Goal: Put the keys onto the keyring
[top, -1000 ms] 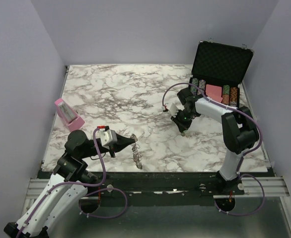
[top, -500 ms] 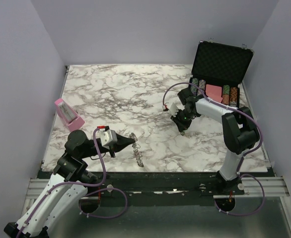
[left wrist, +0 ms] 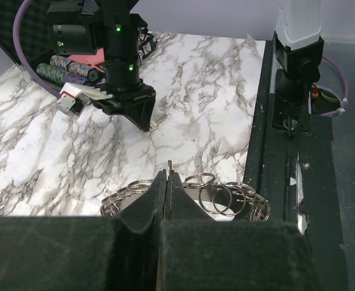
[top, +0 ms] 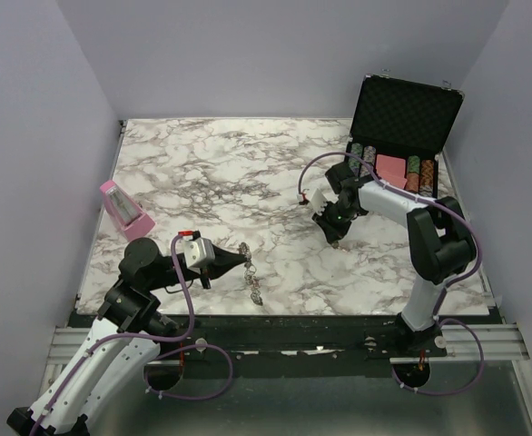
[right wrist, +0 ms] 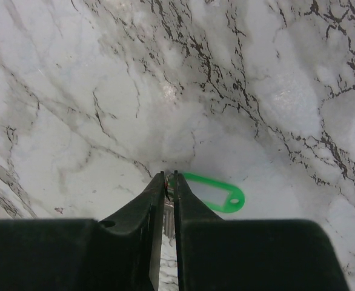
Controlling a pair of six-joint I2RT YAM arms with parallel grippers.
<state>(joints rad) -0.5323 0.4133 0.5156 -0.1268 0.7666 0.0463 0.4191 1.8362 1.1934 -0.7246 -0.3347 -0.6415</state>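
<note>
The keyring [top: 255,286] is a loop of small silvery linked rings. It hangs from my left gripper [top: 244,263] near the table's front edge. In the left wrist view the left gripper [left wrist: 167,173] is shut on a thin metal bit of the keyring [left wrist: 258,210], whose rings spread to both sides. My right gripper [top: 332,232] points down at the marble on the right. In the right wrist view the right gripper [right wrist: 169,182] is slightly open around the metal end of a green-headed key [right wrist: 221,194], close to the table. Other keys are out of view.
An open black case [top: 402,113] with striped poker chips [top: 419,171] stands at the back right. A pink object [top: 123,209] lies at the left edge. The dark rail [left wrist: 286,151] runs along the table's front edge beside the keyring.
The hanging keyring has swung and bunched up a little under my left gripper. My right gripper has opened slightly around the green key.
</note>
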